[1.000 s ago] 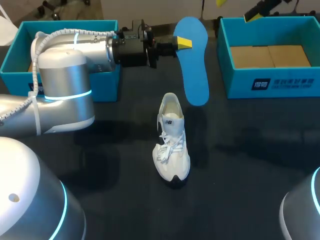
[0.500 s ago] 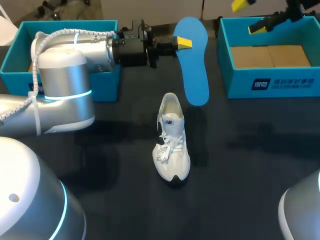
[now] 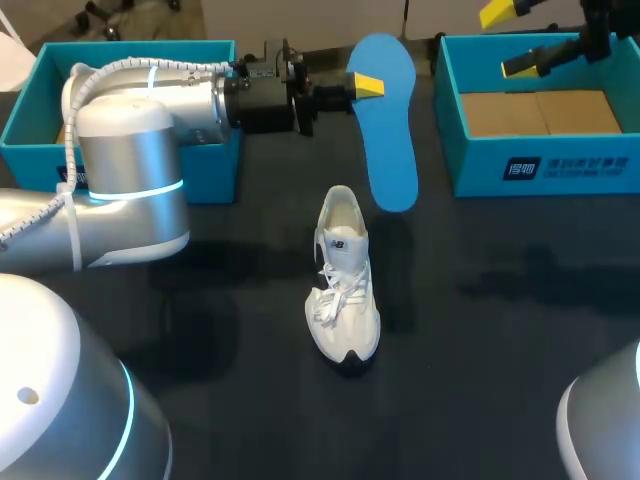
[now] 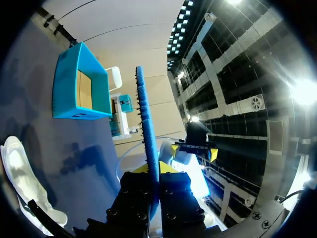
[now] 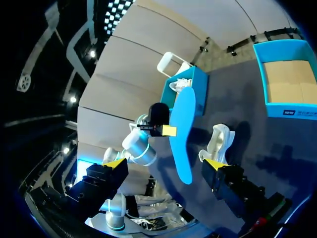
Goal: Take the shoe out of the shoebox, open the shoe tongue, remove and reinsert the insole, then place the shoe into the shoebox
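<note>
Shoe (image 3: 343, 290) stood mid-bench (image 3: 500, 330), with open dark surface to its right and toward the near edge. On its left, a narrower gap before the left arm (image 3: 130, 170), which lay across the front of the left shoebox (image 3: 30, 110). The insole (image 3: 388, 130), clamped in the left pincer (image 3: 365, 85), hung just behind the heel, barring the far side. Right shoebox (image 3: 545, 165) open-topped, with the right pincer (image 3: 512, 38) spread above its far wall

You see dark print (image 3: 567, 167) on the front wall of the right-hand shoebox (image 3: 480, 160): a small square mark with two short lines of characters beside it, too small to make out. The white shoe (image 3: 343, 290) bears a small dark mark (image 3: 340, 243) on its tongue, likewise not legible.
</note>
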Action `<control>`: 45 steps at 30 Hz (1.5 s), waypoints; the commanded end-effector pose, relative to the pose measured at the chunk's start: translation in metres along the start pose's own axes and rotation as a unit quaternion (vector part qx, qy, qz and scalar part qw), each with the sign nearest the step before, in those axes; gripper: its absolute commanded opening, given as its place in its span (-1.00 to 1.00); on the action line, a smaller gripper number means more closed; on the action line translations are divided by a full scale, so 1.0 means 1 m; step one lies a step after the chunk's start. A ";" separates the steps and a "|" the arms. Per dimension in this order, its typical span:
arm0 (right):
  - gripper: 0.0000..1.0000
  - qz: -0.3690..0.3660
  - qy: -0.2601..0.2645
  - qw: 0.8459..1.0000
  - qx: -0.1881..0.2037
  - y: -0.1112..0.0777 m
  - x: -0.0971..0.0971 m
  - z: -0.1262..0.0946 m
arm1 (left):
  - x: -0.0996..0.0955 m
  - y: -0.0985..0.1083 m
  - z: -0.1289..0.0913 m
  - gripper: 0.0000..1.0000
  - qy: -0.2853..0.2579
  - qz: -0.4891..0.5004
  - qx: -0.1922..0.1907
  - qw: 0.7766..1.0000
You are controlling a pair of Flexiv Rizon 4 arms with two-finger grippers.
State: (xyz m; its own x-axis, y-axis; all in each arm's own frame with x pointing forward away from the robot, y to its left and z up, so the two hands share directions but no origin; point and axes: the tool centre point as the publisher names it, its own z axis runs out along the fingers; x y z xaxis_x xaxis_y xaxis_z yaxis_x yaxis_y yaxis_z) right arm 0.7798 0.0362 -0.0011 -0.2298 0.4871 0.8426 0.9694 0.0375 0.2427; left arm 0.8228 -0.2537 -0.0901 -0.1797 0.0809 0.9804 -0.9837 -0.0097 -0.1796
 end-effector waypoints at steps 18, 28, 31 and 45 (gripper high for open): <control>1.00 0.053 0.080 0.995 -0.005 -0.010 -0.054 0.013 | -0.001 0.001 0.000 -1.00 0.001 0.000 0.001 1.000; 1.00 0.062 0.129 0.989 -0.033 -0.012 -0.068 0.027 | -0.001 0.001 0.000 -1.00 0.001 0.000 0.001 1.000; 1.00 0.063 0.145 0.987 -0.031 -0.010 -0.067 0.030 | -0.001 0.001 0.000 -1.00 0.001 0.000 0.001 1.000; 1.00 0.066 0.148 0.986 -0.033 -0.004 -0.064 0.036 | -0.001 0.001 0.000 -1.00 0.001 0.000 0.001 1.000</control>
State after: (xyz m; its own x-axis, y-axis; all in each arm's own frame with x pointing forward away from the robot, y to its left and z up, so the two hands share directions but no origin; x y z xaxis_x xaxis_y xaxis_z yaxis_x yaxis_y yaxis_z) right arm 0.7918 0.0351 -0.0736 -0.1267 0.2050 0.9705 0.9868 -0.0735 0.1443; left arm 0.8229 -0.2537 -0.0901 -0.1797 0.0810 0.9804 -0.9837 -0.0097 -0.1795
